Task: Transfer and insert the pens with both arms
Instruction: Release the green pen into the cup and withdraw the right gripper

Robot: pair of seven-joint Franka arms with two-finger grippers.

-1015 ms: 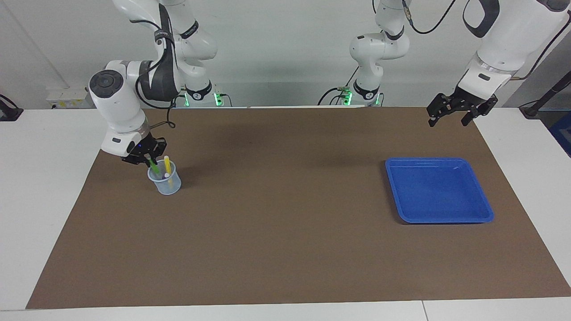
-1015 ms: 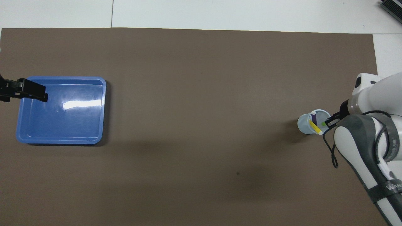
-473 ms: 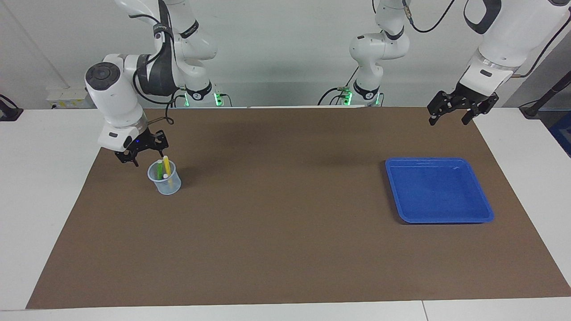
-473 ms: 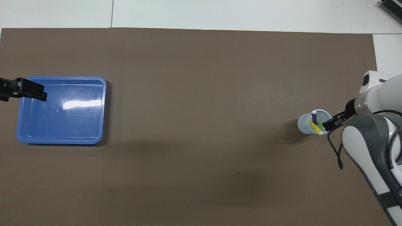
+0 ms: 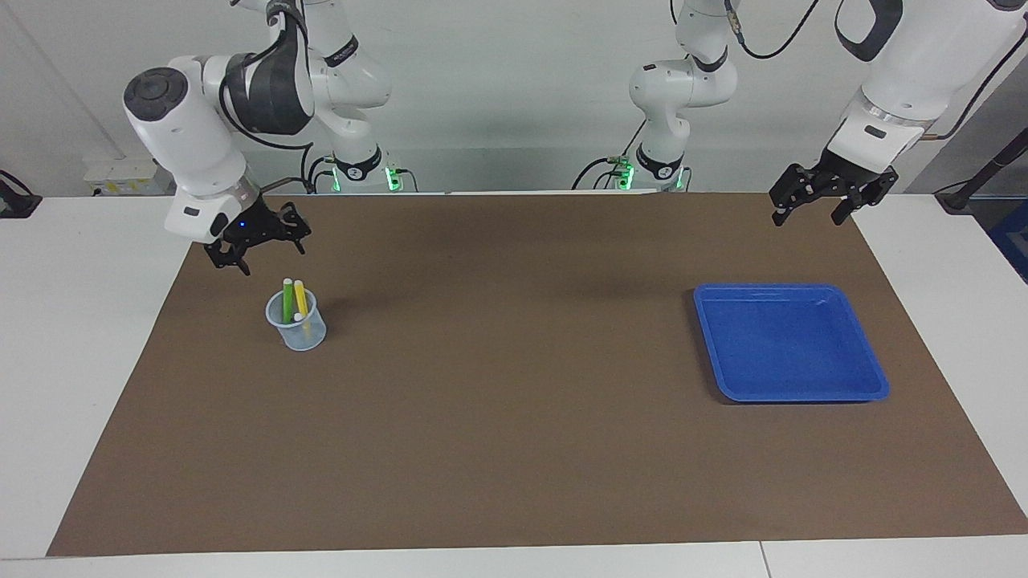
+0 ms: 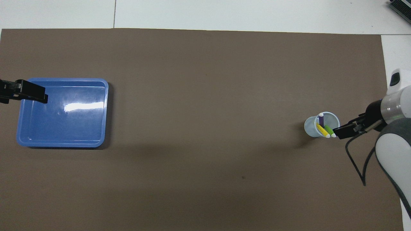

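The right gripper (image 5: pixel 259 245) hangs with its jaws spread and nothing between them, up in the air over the mat's edge at the right arm's end of the table, clear of the cup (image 5: pixel 296 328) and touching none of its contents. The left gripper (image 5: pixel 817 199) is likewise spread and empty, waiting over the mat's corner near the blue tray (image 5: pixel 871 377).

The green pen (image 5: pixel 287 301) and the yellow pen (image 5: pixel 300 299) stand leaning in the clear cup, whitish ends up; the purple pen (image 6: pixel 321 119) sits lower in the same cup (plain from overhead, barely visible from across the table).

The tray at the left arm's end holds nothing, and no pen lies loose on the brown mat (image 5: pixel 514 449).

Judging from this layout, all three pens are inserted and the transfer looks complete; what seems left is only for the arms to clear away.
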